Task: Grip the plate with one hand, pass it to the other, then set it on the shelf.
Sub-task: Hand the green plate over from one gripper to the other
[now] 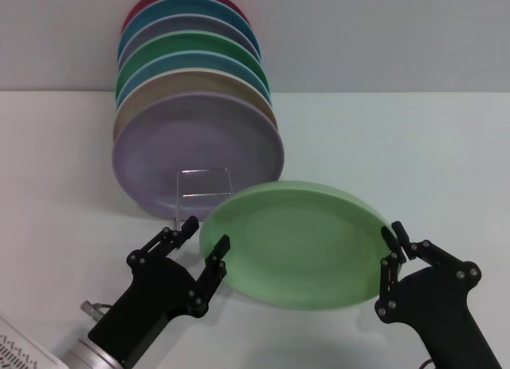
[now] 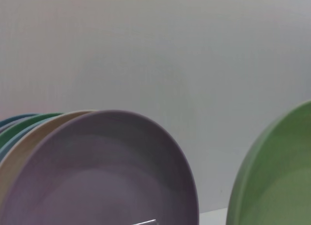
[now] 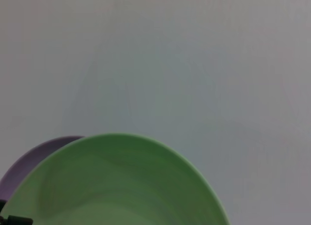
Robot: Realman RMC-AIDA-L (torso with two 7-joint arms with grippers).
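From my head camera I see the plate [image 1: 296,243] held off the table and tilted, its face turned up and toward me, just in front of the standing row of plates. My right gripper [image 1: 394,256] has its fingers pinched on the plate's right rim, so that side carries it. My left gripper [image 1: 204,240] sits at the opposite rim with its jaws spread, one finger above the edge and one at it, not yet clamped. I judge this to be the hand-over, with the take not made. Behind the plate stands the shelf [image 1: 205,192], its small front wire loop showing before the lavender plate [image 1: 195,142] that fronts the row. In my left wrist camera the pale green plate [image 2: 277,186] fills one side and the lavender plate [image 2: 102,176] the other, with a wire of the rack [image 2: 146,222] just showing at the frame's edge; my own left fingers do not appear there. In my right wrist camera the plate [image 3: 116,186] spreads broad across the lower frame with the lavender one [image 3: 43,154] peeping from behind; my right fingers are not shown. The plate looks stiff, matte and fairly light, likely breakable if dropped, and its smooth curved lip could slide under a shallow pinch. I would close my left jaws well over the rim, squarely across it and opposite the right hold, before the right lets go.
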